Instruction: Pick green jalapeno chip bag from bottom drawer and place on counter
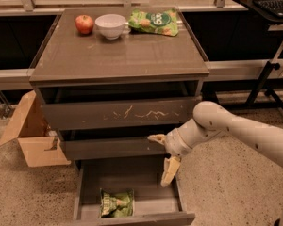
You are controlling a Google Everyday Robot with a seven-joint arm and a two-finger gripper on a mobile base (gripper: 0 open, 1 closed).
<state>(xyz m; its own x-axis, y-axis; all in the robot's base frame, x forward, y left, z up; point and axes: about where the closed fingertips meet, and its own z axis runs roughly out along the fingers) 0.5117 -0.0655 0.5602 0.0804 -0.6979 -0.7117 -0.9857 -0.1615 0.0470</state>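
- Camera view: the pale two-finger gripper [158, 160] hangs at the right of the cabinet, in front of the middle drawer [108, 148] and above the right part of the open bottom drawer [153, 194]. Its fingers are spread wide, one pointing left and one pointing down, and they pinch nothing.
- The small crumpled dark-green foil jalapeno chip bag [116, 203] lies on the floor of the bottom drawer, front-left of centre. It is below and to the left of the gripper, apart from it.
- Risks, as I judge them:
  - Coming down from here, the arm could knock the middle drawer's front or the bottom drawer's right wall, because the opening is low and the gripper sits close to both.
  - The crumpled foil could slip out of a shallow pinch, or the fingers could shove the bag along the smooth floor.
  - The glossy grey-brown counter [127, 55] is crowded along its back edge, so a careless placement could nudge those items.
- Counts:
  - three drawers, the top one [118, 113] scratched white
  - two green bags, the brighter one [153, 21] on the counter
  - one red apple [84, 24]
  - one white bowl [110, 25]
  - one cardboard box [30, 135] on the floor
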